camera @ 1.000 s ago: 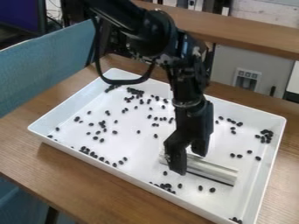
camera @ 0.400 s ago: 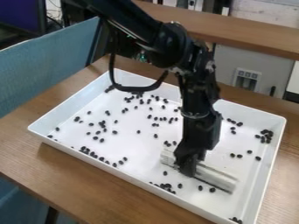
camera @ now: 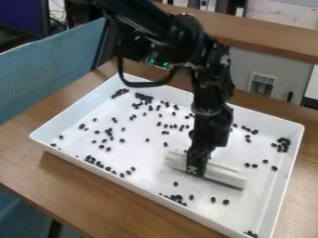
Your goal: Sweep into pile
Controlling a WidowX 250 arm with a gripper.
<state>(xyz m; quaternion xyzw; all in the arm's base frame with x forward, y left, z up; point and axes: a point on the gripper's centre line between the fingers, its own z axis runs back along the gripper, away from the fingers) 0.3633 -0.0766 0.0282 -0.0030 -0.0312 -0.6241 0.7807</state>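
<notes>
The black gripper hangs over the right-centre of the white tray and is shut on a pale, bar-shaped sweeper, which lies slantwise across the tray floor. Dark beans are scattered over much of the tray. Some bunch at the back left, others by the right wall. Near the front wall, a loose group of beans lies below the sweeper. The gripper and arm cover part of the tray behind them.
The tray's white rim rises all round the beans. It stands on a wooden table. A blue padded partition borders the table on the left, and a wooden ledge runs behind.
The gripper turned with the sweeper and straightened to point almost straight down, staying roughly in place. Beans beside the sweeper's back edge are now hidden.
</notes>
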